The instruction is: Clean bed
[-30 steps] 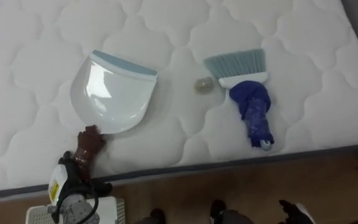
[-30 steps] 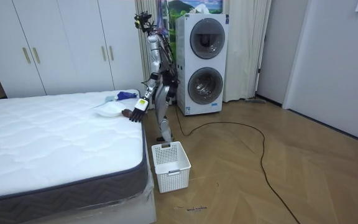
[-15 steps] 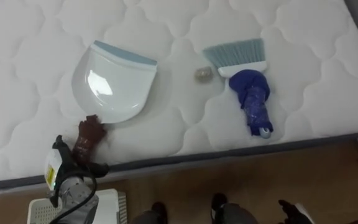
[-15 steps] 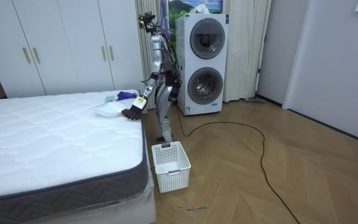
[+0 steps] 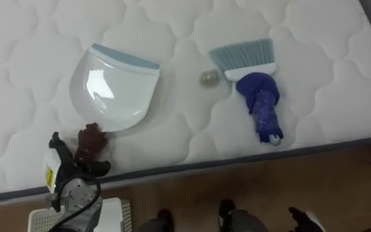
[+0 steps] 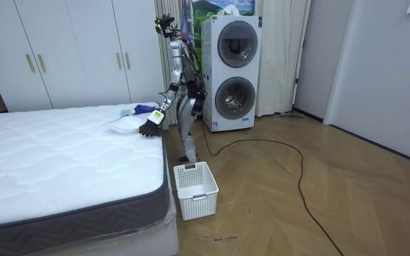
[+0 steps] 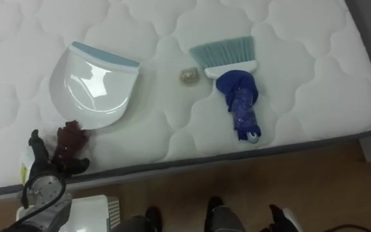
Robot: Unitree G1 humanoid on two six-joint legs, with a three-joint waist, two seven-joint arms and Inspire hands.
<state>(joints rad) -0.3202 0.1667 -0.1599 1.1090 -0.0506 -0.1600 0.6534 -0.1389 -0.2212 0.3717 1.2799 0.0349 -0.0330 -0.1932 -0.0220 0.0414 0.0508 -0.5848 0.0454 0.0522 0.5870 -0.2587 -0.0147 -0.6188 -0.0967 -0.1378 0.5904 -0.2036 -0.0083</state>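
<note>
White basket [image 6: 196, 189] on wood floor [image 6: 319, 199]; 2 stacked washers [image 6: 232, 75]; white wardrobe [image 6: 70, 53].

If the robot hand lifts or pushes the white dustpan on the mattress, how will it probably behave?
The dustpan looks like thin glossy plastic, so it is probably stiff and light. Its wide, shallow scoop may tip if lifted from the near edge, where the left robot hand is. Pushed, it may catch on the quilted mattress.
</note>
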